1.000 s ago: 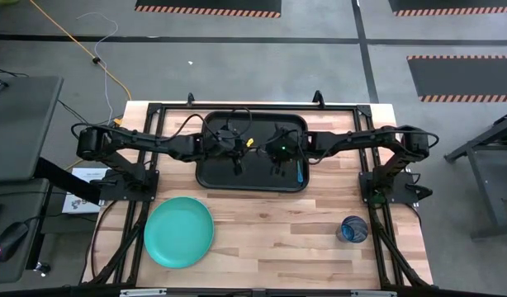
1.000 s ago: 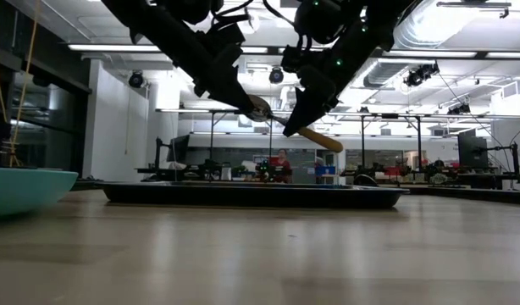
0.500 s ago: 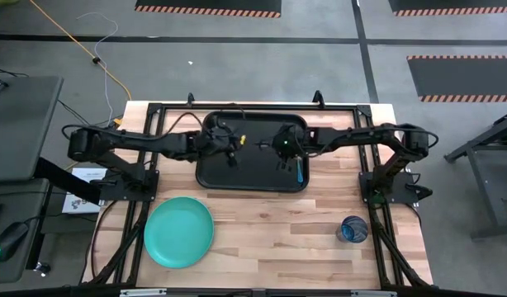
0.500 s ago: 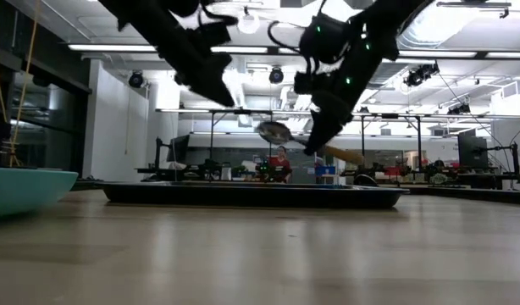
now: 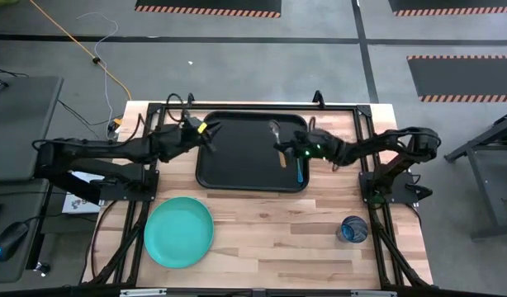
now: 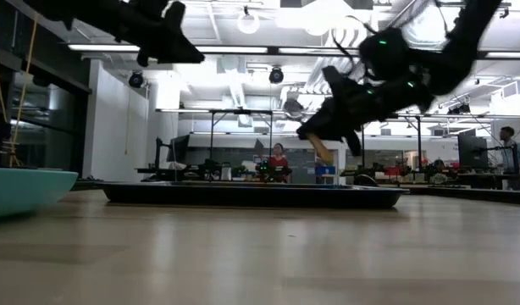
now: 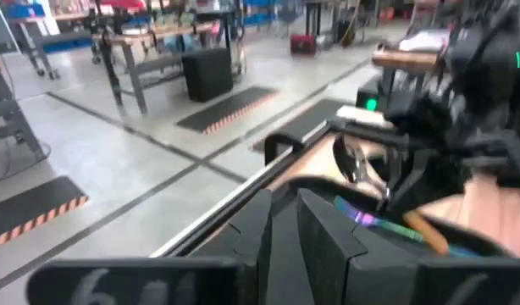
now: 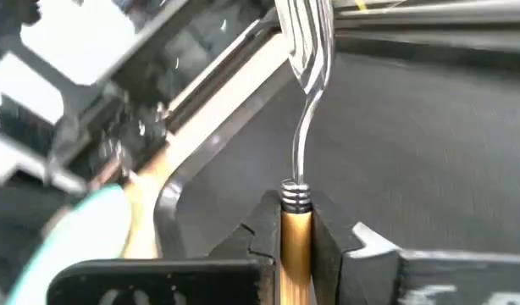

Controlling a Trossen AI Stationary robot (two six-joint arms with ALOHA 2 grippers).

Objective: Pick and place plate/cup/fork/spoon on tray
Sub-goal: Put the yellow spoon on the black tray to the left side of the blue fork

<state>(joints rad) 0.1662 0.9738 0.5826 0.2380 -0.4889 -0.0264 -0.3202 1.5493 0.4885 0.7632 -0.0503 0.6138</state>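
The black tray [image 5: 237, 173] lies at the table's far middle. My right gripper [image 5: 284, 150] hangs over the tray's right part, shut on a fork [image 5: 276, 132] that has a golden handle and a metal head; it also shows in the low view [image 6: 315, 140]. My left gripper [image 5: 206, 132] is slightly open and empty above the tray's far left corner. A blue utensil [image 5: 300, 171] lies flat on the tray's right side. The turquoise plate [image 5: 178, 231] rests flat on the table at the near left. The dark-blue cup [image 5: 353, 228] stands at the near right. My right gripper pinches the fork's golden handle [image 8: 295, 222] between its two fingers, just behind the metal collar. The arm comes in from the table's right. The metal head [image 8: 304, 42] sticks out past the fingertips toward the table's far edge. The fork is clear of the tray.
Black frame bars [image 5: 237, 106] run around the table's far edge and sides. Bare wood [image 5: 270, 239] lies between the plate and the cup. People [image 6: 277, 161] stand in the room far behind the table.
Both grippers were on the fork over the tray's middle. My left gripper has let go and drawn back toward the table's left edge. My right gripper has carried the fork toward the tray's right side, and the fork has turned so its head points to the far edge.
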